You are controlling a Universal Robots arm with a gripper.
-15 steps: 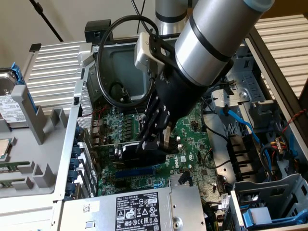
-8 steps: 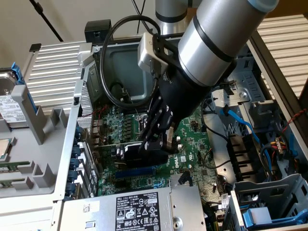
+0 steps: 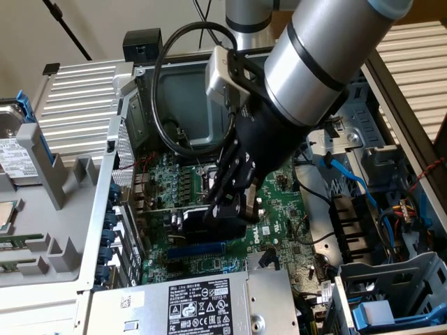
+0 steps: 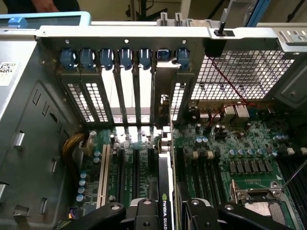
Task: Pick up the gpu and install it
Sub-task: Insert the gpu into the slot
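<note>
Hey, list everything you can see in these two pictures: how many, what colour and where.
computer case: one, silver grey, lying open
motherboard: one, green, on the case floor
gpu: one, black cooler on a green card, standing on edge over the expansion slots
slot clips: seven, blue, in a row along the case's rear wall
CPU socket: one, silver, on the motherboard
power supply: one, silver with a black label, beside the motherboard
data cables: a few, blue, at the exterior view's right
hard drive: one, silver, outside the case at the exterior view's left
arm: one, silver and black, reaching into the case
gripper: one, black, closed on the gpu
</note>
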